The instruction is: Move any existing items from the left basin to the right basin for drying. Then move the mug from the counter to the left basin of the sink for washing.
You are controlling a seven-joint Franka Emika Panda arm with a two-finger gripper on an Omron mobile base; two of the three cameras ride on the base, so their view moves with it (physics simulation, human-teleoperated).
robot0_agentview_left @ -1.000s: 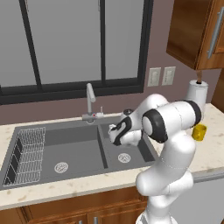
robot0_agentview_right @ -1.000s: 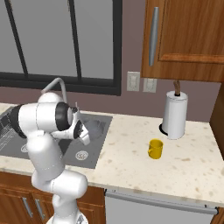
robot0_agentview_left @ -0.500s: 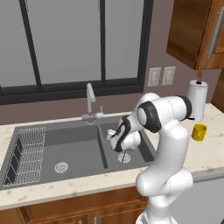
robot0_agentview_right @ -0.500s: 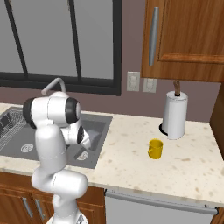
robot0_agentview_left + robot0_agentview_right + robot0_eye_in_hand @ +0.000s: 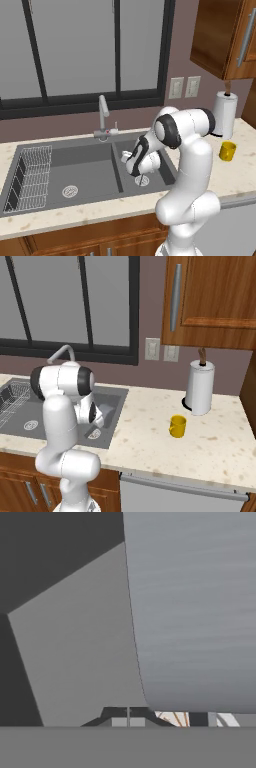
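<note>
Dark grey right basin (image 5: 160,172), dull grey metallic cup (image 5: 195,612) looming beside fully closed, empty end effector (image 5: 128,712).

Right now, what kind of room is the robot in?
A kitchen, it looks like: there is a two-basin sink with a faucet, a paper towel roll and a yellow mug on a stone counter.

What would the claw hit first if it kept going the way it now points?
Probably the dull grey metallic cup, which looms right ahead and slightly to one side; otherwise the dark grey floor of the narrower right basin. Depth is unclear.
</note>
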